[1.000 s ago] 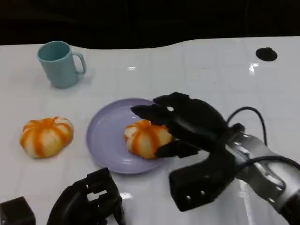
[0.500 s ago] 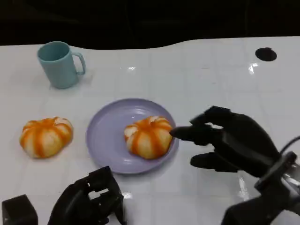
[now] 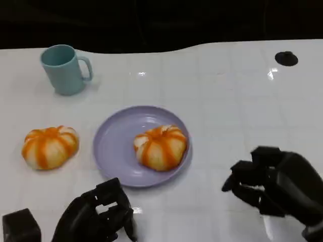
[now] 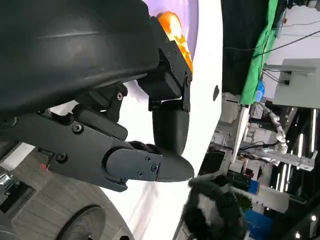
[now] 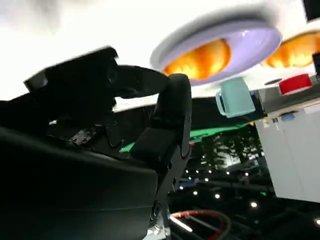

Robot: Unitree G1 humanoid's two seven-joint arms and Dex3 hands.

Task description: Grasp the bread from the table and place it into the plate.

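One bread is sitting in the plate; another bread is lying on the table. My right hand is hovering empty, fingers curled, partly cut off. My left hand is curling on nothing, half cropped.

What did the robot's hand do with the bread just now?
The right hand let go of the bread on the plate and pulled back toward the robot, holding nothing. The plate, the other bread, the mug and the left hand stayed put.
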